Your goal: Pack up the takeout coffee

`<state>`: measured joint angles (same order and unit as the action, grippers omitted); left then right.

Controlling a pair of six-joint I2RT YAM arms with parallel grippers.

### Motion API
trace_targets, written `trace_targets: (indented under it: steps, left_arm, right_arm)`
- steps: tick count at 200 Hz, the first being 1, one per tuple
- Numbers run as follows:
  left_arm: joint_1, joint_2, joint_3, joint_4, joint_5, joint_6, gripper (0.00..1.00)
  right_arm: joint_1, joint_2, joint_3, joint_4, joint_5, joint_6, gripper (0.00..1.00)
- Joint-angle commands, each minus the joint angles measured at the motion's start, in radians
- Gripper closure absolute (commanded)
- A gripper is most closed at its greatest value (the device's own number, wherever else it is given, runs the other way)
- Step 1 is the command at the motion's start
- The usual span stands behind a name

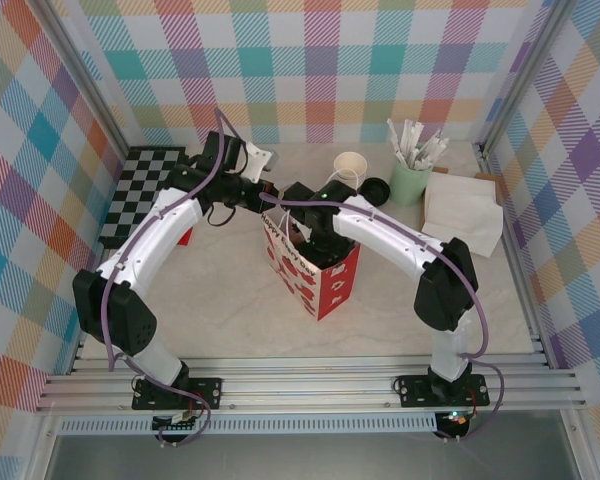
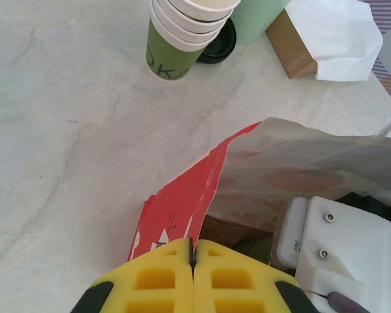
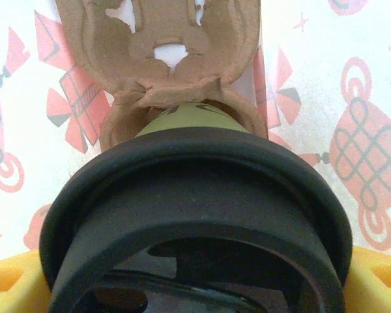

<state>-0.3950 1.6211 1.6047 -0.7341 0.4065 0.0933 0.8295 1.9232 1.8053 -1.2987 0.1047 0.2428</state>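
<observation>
takeout coffee (image 3: pixel 195 176): green side, black lid | right claw (image 3: pixel 194 282) pinching it | left claw (image 2: pixel 193 253) pinching red bag (image 2: pixel 182 202) rim

The left arm (image 1: pixel 150 240) and right arm (image 1: pixel 390 235) have glossy white shells between black joints, each trailing a purple cable (image 1: pixel 105 320). The left gripper (image 2: pixel 193 251) is yellow with square pockets and black outer edges. Just beside it sits a white housing (image 2: pixel 332 241) with two screws. The right gripper (image 3: pixel 195 287) has yellow fingers (image 3: pixel 381 277) too.
</observation>
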Motion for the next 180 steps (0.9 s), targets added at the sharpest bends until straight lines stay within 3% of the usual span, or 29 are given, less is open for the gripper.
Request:
trace_targets:
  steps: [1, 42, 121, 180]
  left_arm:
    - [-0.004, -0.023, -0.025, -0.009, -0.005, -0.004, 1.0]
    - [0.0, -0.022, -0.021, -0.011, 0.01, -0.003, 1.0]
    - [0.004, -0.006, -0.011, -0.031, 0.037, 0.026, 1.0]
    - [0.005, 0.006, 0.007, -0.037, 0.048, 0.034, 1.0]
  right_arm:
    - [-0.01, -0.011, -0.014, 0.022, 0.014, -0.016, 0.38]
    - [-0.015, 0.023, -0.012, -0.018, 0.04, -0.014, 0.38]
    - [-0.021, 0.029, 0.073, -0.074, -0.064, -0.044, 0.37]
    - [-0.029, 0.076, 0.101, -0.116, -0.036, -0.107, 0.37]
